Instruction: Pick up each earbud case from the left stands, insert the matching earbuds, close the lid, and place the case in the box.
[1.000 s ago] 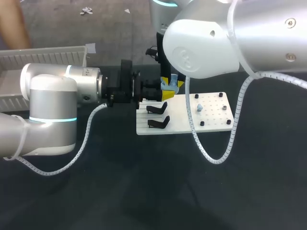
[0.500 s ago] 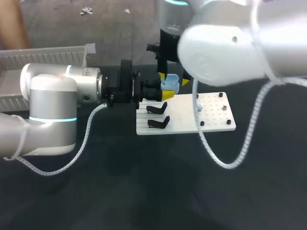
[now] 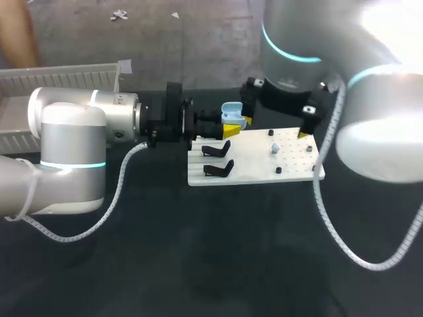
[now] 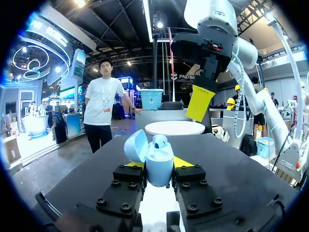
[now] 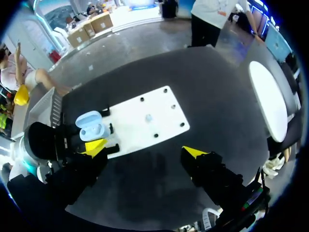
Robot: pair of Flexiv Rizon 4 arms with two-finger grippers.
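Firmly pinched: left gripper (image 4: 159,163) has its jaws narrow, clamped on the base of the light-blue earbud case (image 4: 155,164). The lid is hinged open and one earbud (image 4: 160,141) is seated inside, as far as I can tell. Right gripper (image 5: 145,149) has jaws spread wide, holding nothing, above the white pegboard (image 3: 294,155), with the case beside it.

A small pale piece (image 5: 148,117) on the board is likely the second earbud. To do this step well, come straight down on it, pinch lightly, and keep the case level and unmoving for the insert.

Two black stands (image 3: 217,150) sit at the board's left end, just under the held case. Board lies on a dark table (image 3: 198,264). The white box (image 3: 59,76) is at the far left, well apart.
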